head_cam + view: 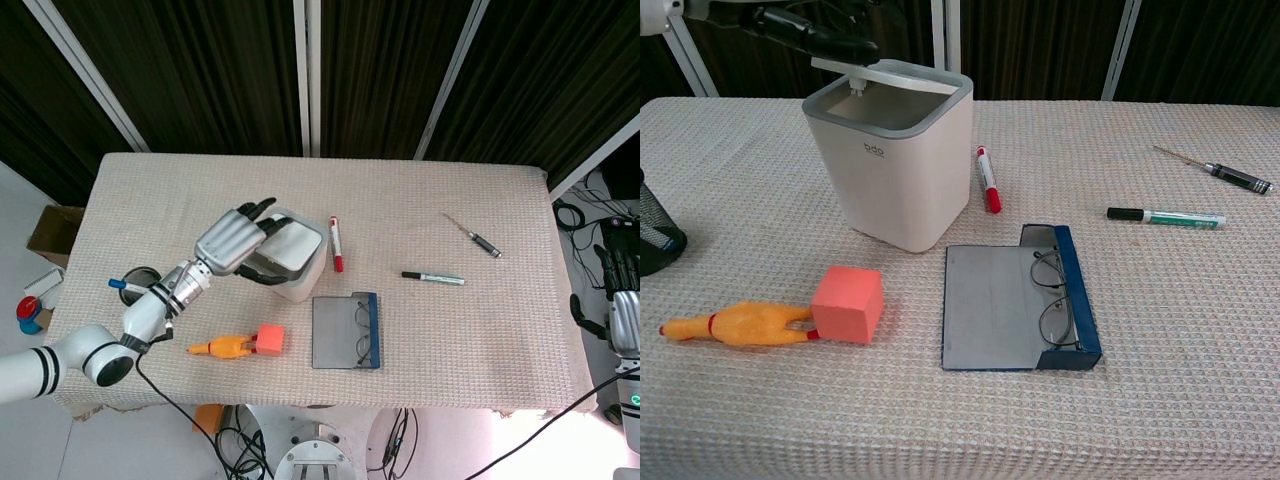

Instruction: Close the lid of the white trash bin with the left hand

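The white trash bin (297, 270) (895, 190) stands left of the table's middle. Its lid (291, 245) (902, 78) is tipped down almost flat over the opening, its left edge slightly raised in the chest view. My left hand (232, 240) (805, 28) lies on top of the lid from the left, fingers stretched out and pressing on it, holding nothing. My right hand (620, 295) shows only at the far right edge of the head view, off the table; its fingers are spread open, holding nothing.
A red marker (336, 245) (987, 180) lies just right of the bin. An open blue glasses case (346, 331) (1020, 300), a pink cube (847, 303) and a rubber chicken (735, 325) lie in front. A black-capped pen (1165, 215) and screwdriver (1220, 170) lie right.
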